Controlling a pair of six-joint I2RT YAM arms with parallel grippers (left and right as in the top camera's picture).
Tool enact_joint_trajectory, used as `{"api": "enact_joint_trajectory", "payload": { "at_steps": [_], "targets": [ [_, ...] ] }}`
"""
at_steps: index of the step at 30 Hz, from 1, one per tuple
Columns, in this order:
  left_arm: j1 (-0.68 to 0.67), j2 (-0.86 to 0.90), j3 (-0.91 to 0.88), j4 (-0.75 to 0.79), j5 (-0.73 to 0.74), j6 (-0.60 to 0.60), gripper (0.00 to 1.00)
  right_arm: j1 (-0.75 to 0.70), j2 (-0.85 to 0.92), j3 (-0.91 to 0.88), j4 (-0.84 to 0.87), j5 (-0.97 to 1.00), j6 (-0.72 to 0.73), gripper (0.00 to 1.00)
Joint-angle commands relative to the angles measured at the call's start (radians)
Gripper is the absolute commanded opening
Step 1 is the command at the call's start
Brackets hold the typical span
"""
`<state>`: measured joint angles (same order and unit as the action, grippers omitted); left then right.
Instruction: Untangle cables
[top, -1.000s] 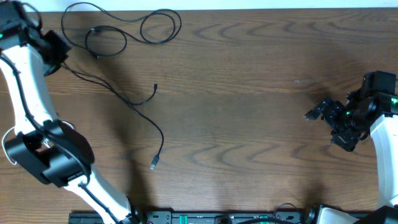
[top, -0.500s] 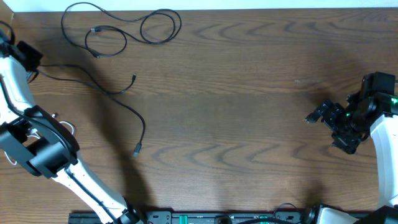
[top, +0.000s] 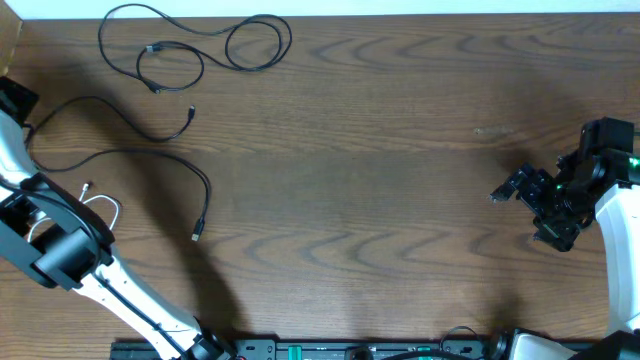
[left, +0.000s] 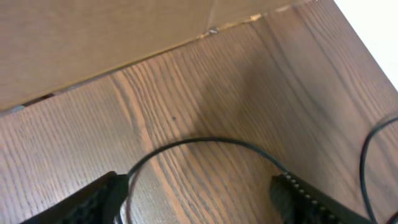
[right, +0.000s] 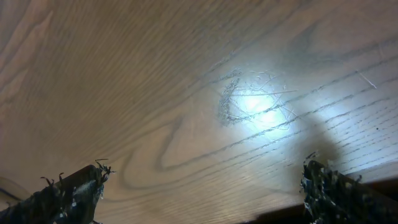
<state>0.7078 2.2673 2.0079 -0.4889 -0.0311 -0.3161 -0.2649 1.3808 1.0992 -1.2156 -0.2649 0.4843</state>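
Far left: left gripper (left: 199, 190) fingers spread, grasping nothing; black cable (top: 120, 152) loops on the table (top: 400, 150) beneath. White cable (top: 103, 206) lies lower left. Second black cable (top: 190, 50) coiled upper left. Far right: right gripper (right: 202, 186) spread, empty.

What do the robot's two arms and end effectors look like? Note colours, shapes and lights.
The left arm and right arm both have smooth white links joined by bulky black joints. The right arm shows small green lights near its wrist. The left end effector and right end effector each have two black fingers with rough, ridged edges.
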Motion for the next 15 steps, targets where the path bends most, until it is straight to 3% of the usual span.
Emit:
{"api": "enact_joint_trajectory", "payload": {
  "at_steps": [1,8,15],
  "targets": [
    [0.006,0.006,0.006,0.005,-0.014,0.005,0.81,0.011,0.0,-0.003,-0.004,0.007,-0.008,0.99],
    [-0.012,-0.052,0.006,-0.042,0.119,0.004,0.8,0.011,0.0,-0.003,0.009,0.007,-0.007,0.99],
    [-0.089,-0.215,0.006,-0.044,0.546,0.005,0.87,0.011,0.0,-0.003,0.081,0.008,-0.082,0.99]
  ]
}}
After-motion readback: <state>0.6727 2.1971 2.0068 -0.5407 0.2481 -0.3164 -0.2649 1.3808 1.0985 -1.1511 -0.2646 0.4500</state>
